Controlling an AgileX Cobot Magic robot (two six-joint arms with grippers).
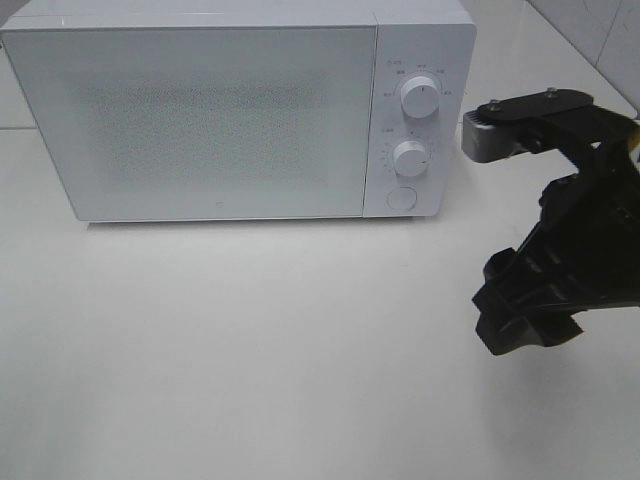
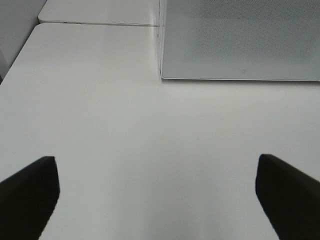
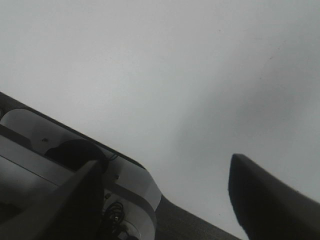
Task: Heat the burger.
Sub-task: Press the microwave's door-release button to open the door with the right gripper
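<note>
You won't find the burger in any of the 3 views. The flat white counter [image 1: 250, 360] carries nothing but the white box-shaped microwave oven [image 1: 215, 115]. Its wide, speckled grey door [image 1: 200, 115] is shut and too frosted to see through, so you cannot tell whether the burger is already inside or somewhere out of frame.

Your right hand [image 1: 528, 322], black and hanging off the dark arm on the right, is spread partway and holds nothing. Its wrist view shows bare counter between the 2 fingers [image 3: 270, 200], with the counter's dark edge and the rounded end of a grey-white machine part low down.

Your left hand [image 2: 155, 159] is out of the high camera's sight. In its own wrist view both dark fingers [image 2: 30, 195] stand wide apart over bare counter, with the oven's lower front corner [image 2: 165, 75] ahead of it and well apart.

The relation that matters is between the right hand and the control strip. The 2 round white knobs [image 1: 420, 97] sit one above the other, with the round white button [image 1: 401, 198] beneath them. All 3 are on the oven's right end, up and to the left of the right hand in the high view. That arm looks much the nearer to them.

If the burger is inside, a knob is probably your next target, and the right hand is the one to use. If it is not, you have to locate it first.
</note>
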